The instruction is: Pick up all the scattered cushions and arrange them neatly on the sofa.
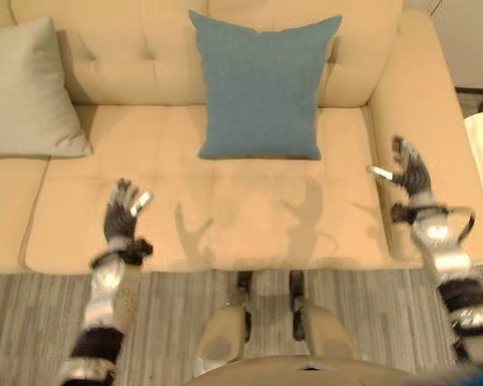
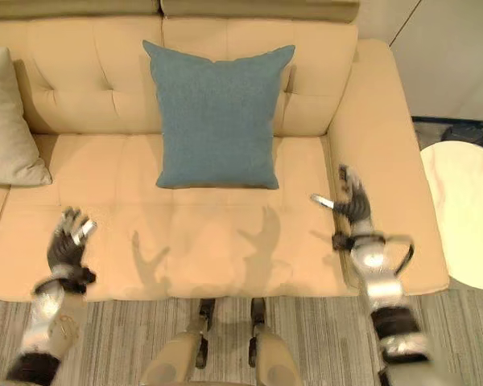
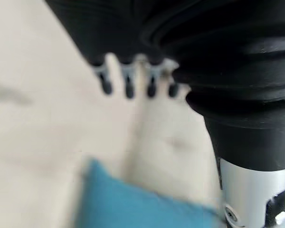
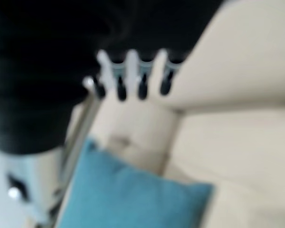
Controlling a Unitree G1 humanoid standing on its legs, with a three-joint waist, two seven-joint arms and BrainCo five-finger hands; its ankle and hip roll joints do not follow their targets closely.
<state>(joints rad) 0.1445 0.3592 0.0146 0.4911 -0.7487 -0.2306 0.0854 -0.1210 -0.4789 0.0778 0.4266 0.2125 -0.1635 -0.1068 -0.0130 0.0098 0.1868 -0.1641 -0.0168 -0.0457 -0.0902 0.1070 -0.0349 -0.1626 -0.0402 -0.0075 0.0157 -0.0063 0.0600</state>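
Note:
A blue cushion (image 1: 262, 84) stands upright against the backrest of the cream sofa (image 1: 129, 225), near its middle. A beige cushion (image 1: 24, 92) leans on the backrest at the left. My left hand (image 1: 122, 211) hovers open over the seat's front left, empty. My right hand (image 1: 409, 173) hovers open by the right armrest, also empty. Both hands are apart from the blue cushion, one on each side and nearer to me. The blue cushion (image 4: 133, 192) shows past the right hand's fingers (image 4: 133, 78) in the right wrist view, and the blue cushion (image 3: 133, 199) lies beyond the left hand's fingers (image 3: 128, 83).
A round white side table (image 2: 467, 213) stands right of the sofa's armrest (image 2: 386, 145). Grey wood-pattern floor (image 1: 32, 322) runs along the sofa's front edge.

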